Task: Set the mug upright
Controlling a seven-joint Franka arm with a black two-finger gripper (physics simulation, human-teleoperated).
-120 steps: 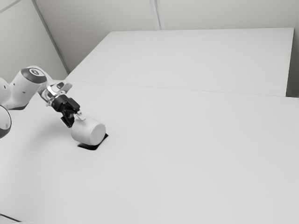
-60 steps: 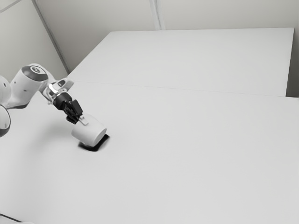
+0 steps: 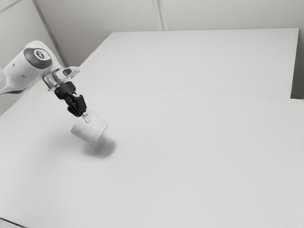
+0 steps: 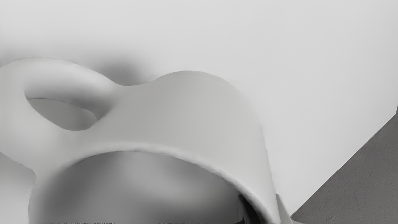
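Note:
The black gripper (image 3: 85,115) is shut on the wall of the white mug (image 3: 90,129), which hangs tilted above the table with its shadow below it in the exterior view. In the wrist view the mug (image 4: 186,118) shows its open mouth, its handle and its outer wall. There the gripper (image 4: 264,207) has one finger inside the mouth and the other against the outside, with the mug's wall between them. The fingertips inside the mug are partly hidden by the rim.
The white table (image 3: 190,161) extends broadly toward the exterior view's right. Its edge borders a dark grey floor (image 4: 357,186) in the wrist view. Pale walls (image 3: 228,14) stand behind the table, and a dark cable (image 3: 13,223) lies at the exterior view's lower left.
The mug has risen off the table and tilted further, its shadow now separate below it. My gripper closed on its wall, swung toward a steeper angle and moved up with it.

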